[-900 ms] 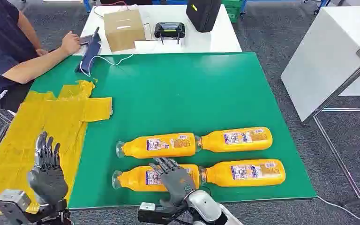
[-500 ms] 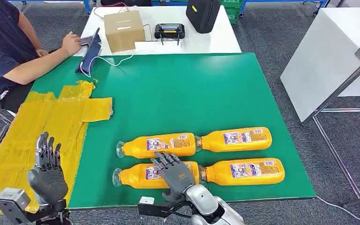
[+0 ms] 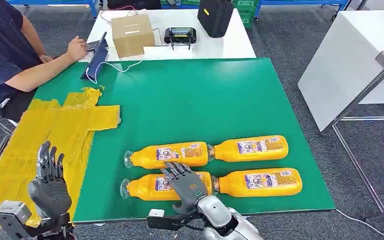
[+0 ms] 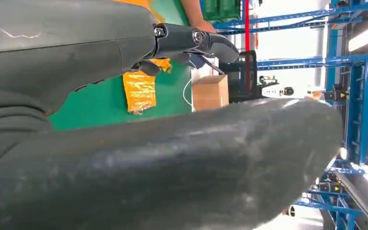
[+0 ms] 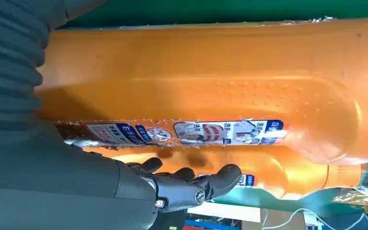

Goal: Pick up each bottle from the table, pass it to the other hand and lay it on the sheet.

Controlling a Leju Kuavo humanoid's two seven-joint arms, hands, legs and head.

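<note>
Lab or workshop: blue metal racking (image 4: 345,72), grey carpet (image 3: 290,45), white worktables (image 3: 230,42).

Four bottles (image 3: 167,154) lie in two rows on the near right of the mat (image 3: 190,100), the sheet (image 3: 55,130) draping its left edge.

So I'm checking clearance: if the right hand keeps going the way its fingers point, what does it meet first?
Probably the near-left bottle: the right hand lies over it already, fingers aimed across it toward the bottle behind.
</note>
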